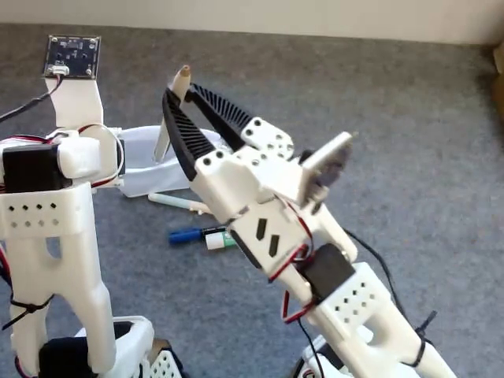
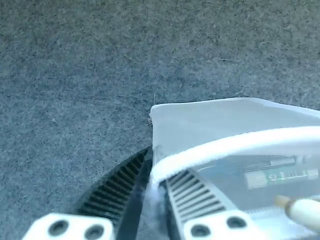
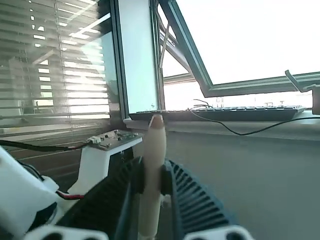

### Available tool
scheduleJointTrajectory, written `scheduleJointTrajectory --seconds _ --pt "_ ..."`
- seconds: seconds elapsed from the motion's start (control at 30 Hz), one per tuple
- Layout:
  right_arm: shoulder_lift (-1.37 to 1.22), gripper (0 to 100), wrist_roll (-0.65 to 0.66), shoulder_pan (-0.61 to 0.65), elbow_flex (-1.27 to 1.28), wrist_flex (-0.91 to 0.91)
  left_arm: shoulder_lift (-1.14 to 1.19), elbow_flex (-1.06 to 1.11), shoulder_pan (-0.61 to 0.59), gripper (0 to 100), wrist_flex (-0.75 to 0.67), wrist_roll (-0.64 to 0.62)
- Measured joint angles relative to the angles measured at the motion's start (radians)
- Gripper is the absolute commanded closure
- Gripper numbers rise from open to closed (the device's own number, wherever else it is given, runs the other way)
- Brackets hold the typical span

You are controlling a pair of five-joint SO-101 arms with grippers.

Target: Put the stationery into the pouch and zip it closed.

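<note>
Stage: mid-loading | pinching pouch [image 2: 220, 117] rim with left gripper [image 2: 152, 167] on worktop [image 1: 394, 142] | clamping beige pen [image 3: 154, 140] aloft in right gripper [image 3: 151, 172] | pending: blue marker [image 1: 187, 235], white pen [image 1: 175, 201] beside pouch, then zipping.

The high view looks down from above, close behind the left arm [image 1: 47, 220] and the right arm [image 1: 346, 299], over the grey table [image 1: 409, 118]. The left wrist view faces down and is very near to a corner of the pouch [image 2: 225, 120], which the high view shows too. The right wrist view points almost level along the pen [image 3: 151, 165] toward a window [image 3: 250, 40], and it shares this pen with the high view.
</note>
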State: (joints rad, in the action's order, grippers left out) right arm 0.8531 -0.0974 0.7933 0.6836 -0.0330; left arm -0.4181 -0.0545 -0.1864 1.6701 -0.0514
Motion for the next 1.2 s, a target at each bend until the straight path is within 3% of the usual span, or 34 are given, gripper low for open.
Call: scheduleJointTrajectory --seconds 0.33,0.67,1.1,1.2 --pt "-0.071 99.3 0.014 0.000 0.000 -0.003 0.000 0.000 0.000 99 0.000 0.000" --pt "-0.091 99.3 0.253 0.046 0.089 -0.003 0.000 0.000 0.000 99 0.000 0.000" --pt "-0.091 98.5 0.265 0.071 0.091 -0.003 0.000 0.000 0.000 99 0.000 0.000" --pt "-0.091 91.1 0.269 0.071 0.091 -0.003 0.000 0.000 0.000 99 0.000 0.000"
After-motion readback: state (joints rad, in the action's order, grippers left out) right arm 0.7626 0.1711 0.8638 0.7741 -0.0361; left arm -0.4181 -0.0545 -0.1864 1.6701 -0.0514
